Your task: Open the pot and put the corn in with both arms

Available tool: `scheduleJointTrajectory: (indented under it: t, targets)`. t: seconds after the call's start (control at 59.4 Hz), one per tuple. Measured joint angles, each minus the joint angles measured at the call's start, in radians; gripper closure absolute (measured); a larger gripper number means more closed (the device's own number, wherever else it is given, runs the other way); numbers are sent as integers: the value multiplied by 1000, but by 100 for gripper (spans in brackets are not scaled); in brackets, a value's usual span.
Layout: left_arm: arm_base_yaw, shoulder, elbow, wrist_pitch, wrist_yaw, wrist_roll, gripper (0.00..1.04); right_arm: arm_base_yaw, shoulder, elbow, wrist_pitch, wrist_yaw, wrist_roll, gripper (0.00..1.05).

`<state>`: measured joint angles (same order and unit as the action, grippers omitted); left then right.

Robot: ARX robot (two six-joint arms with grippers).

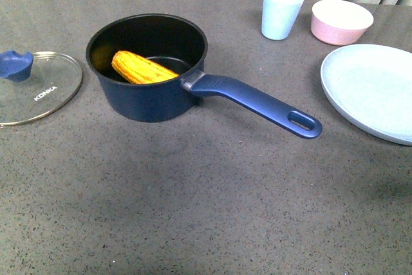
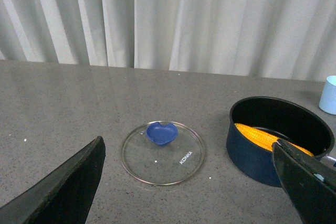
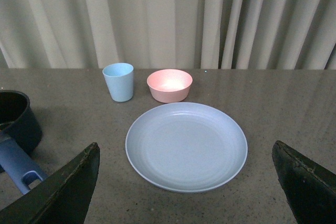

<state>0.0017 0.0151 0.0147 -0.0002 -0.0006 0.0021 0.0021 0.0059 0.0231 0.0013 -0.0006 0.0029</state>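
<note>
Corn [image 1: 143, 68] lies inside pot [image 1: 151, 72]; lid [image 1: 35, 87] parked aside on counter [image 1: 206, 191]. Left claw [image 2: 189, 182] and right claw [image 3: 186, 182] both gape wide, empty, task apparently done.

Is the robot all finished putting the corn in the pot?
It looks finished. The glass lid is off, lying flat on the table beside the pot, and the corn lies inside. Nothing is in hand: the left gripper and right gripper are both open and empty. Nothing looks left.
</note>
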Motion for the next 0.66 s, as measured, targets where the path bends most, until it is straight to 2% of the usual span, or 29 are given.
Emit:
scheduleJointTrajectory:
  t: [0.657]
  targets:
    - [0, 0, 0, 0, 0, 0, 9, 0, 0, 0, 0, 0, 0, 9]
